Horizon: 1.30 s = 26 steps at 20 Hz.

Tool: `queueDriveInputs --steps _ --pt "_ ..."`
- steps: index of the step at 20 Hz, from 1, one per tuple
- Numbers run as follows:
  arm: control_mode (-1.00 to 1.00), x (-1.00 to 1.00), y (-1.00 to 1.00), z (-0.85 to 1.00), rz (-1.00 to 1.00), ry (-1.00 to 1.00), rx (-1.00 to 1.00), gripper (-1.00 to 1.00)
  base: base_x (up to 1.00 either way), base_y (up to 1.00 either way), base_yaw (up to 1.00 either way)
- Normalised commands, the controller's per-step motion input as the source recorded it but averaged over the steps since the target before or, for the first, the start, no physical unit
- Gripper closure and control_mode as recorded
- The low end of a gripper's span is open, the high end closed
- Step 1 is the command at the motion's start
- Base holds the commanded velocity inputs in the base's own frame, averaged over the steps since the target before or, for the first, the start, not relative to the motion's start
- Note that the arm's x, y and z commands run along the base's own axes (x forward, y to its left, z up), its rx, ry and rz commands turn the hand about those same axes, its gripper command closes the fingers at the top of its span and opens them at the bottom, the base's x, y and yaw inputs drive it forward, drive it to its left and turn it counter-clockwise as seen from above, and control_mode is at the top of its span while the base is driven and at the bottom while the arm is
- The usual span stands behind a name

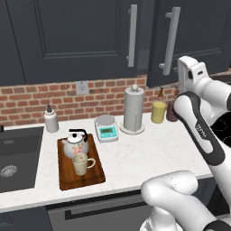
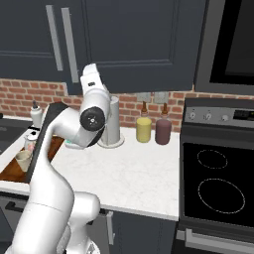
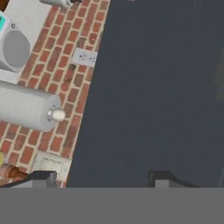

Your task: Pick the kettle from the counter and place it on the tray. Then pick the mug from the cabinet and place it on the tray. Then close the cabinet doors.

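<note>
In the left base view the tray lies on the white desk beside the sink, and in it stand the kettle at the back and the mug just in front, the two close together. Behind them sit a small scale, its display too small to read, a paper-towel cylinder, a yellow canister and a soap bottle. One of the cabinet doors stands ajar, swung out from the wall. In the right base view a stove adjoins the desk, with a dark red canister beside the yellow one; no writing is legible. In the hand view the hand is released, its finger tips spread wide before a dark door panel, touching nothing, with brick wall and a wall socket alongside.
</note>
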Motion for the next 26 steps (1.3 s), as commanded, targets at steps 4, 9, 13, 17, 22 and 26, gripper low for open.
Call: queueDriveInputs --steps 4,9,13,17,22,26 --pt "-1.00 0.56 0.31 0.00 -0.06 0.08 -0.03 -1.00 0.00 0.00 0.00" --pt "-1.00 0.59 0.18 0.00 -0.02 0.14 -0.02 -1.00 0.00 0.00 0.00" --pt "-1.00 0.59 0.17 -0.03 0.00 0.14 -0.02 -1.00 0.00 0.00 0.00" --pt "-1.00 0.46 0.14 -0.05 -0.01 0.08 -0.01 -1.00 0.00 0.00 0.00" --pt "-1.00 0.35 0.09 -0.10 -0.02 0.02 0.00 -1.00 0.00 0.00 0.00" --pt "-1.00 0.24 0.06 -0.21 -0.02 0.00 0.00 -1.00 0.00 0.00 0.00"
